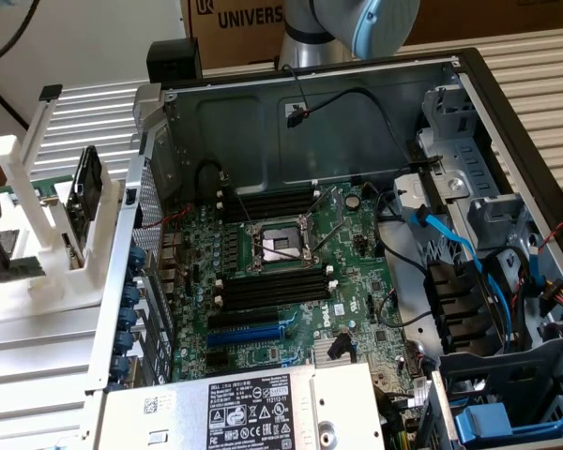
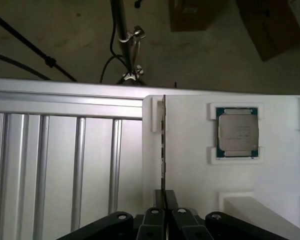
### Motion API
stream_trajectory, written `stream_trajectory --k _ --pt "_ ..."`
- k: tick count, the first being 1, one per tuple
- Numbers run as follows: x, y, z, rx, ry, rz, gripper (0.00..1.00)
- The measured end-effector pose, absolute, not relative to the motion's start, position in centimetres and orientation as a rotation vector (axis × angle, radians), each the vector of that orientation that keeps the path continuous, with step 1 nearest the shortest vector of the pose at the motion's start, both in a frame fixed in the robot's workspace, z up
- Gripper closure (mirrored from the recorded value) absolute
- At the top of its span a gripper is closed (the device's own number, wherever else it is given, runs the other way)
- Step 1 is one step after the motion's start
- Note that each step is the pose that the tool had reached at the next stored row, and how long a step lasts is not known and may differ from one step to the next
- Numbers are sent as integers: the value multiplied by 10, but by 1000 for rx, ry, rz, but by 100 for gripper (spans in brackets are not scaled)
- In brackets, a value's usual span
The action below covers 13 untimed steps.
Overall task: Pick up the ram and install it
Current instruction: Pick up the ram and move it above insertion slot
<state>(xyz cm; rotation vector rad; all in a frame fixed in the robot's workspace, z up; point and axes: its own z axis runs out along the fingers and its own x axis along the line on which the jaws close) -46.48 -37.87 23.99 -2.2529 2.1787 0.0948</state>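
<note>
The ram (image 2: pixel 163 145) stands on its long edge in a white holder (image 2: pixel 190 165) that lies on the ribbed aluminium table (image 2: pixel 60 165). The wrist view meets it edge-on, so it reads as one thin dark line. Its long axis runs straight away from the gripper (image 2: pixel 166 200) toward the edge of the table, beyond which the floor is seen. The far end sits in a notch of the holder's white wall, and the near end goes in between the gripper's tips.

The two inner fingers (image 2: pixel 152 220) stand close together, one on each side of this near end. As far as I can see they are pressed onto the ram, though the contact itself is dark and hard to read. The ram is upright, not tilted, and it is not yet installed.

In the same holder a square silver-topped chip (image 2: pixel 238 132) lies flat in its own recess, well apart from the ram (its green border shows all around).

In the exterior view the open computer case (image 1: pixel 263 122) lies on the table with the motherboard (image 1: pixel 357 234) facing up. Long black memory slots (image 1: pixel 272 286) run across the board on both sides of the processor socket (image 1: pixel 280 246). A part of the arm (image 1: pixel 357 23) shows behind the case. At the exterior view's left stands the white holder (image 1: pixel 38 272) with a wider board (image 1: pixel 84 187) upright in it.
</note>
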Motion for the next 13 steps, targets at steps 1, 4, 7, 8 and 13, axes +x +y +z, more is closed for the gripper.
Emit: stream_trajectory --k 1,4,7,8,13 --pt "-465 -379 244 -2253 2179 95 88" --pt "-466 -378 268 -2252 2180 95 88" --pt "-466 -378 305 -2246 2185 95 88" --pt "-466 -378 309 -2246 2186 95 88" --pt "-466 -378 336 -2245 2186 95 88"
